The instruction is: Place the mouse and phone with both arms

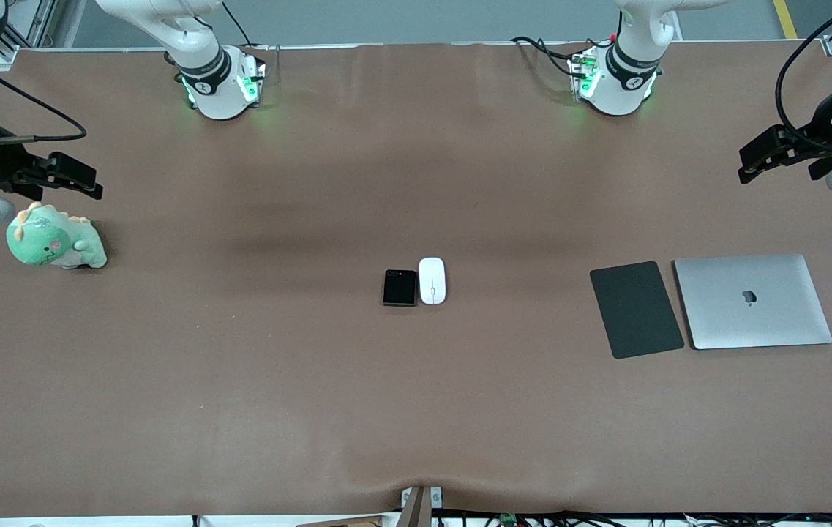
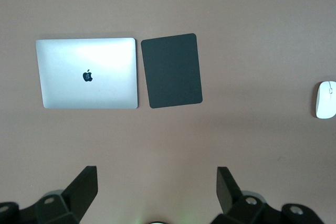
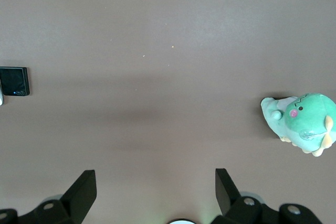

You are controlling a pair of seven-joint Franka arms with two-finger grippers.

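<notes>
The white mouse point(image 1: 432, 280) and the black phone point(image 1: 399, 288) lie side by side at the middle of the table, the mouse toward the left arm's end. My left gripper point(image 1: 751, 162) hangs open and empty over the left arm's end of the table. Its wrist view shows the mouse point(image 2: 325, 99) at the edge, well away from the open gripper point(image 2: 156, 182). My right gripper point(image 1: 90, 181) hangs open and empty over the right arm's end. Its wrist view shows the phone point(image 3: 14, 81) well away from the open gripper point(image 3: 156, 182).
A dark grey mat point(image 1: 636, 309) and a closed silver laptop point(image 1: 752, 301) lie side by side toward the left arm's end; both show in the left wrist view, mat point(image 2: 171, 70) and laptop point(image 2: 87, 73). A green plush dinosaur point(image 1: 55, 238) sits under the right gripper's area point(image 3: 302, 121).
</notes>
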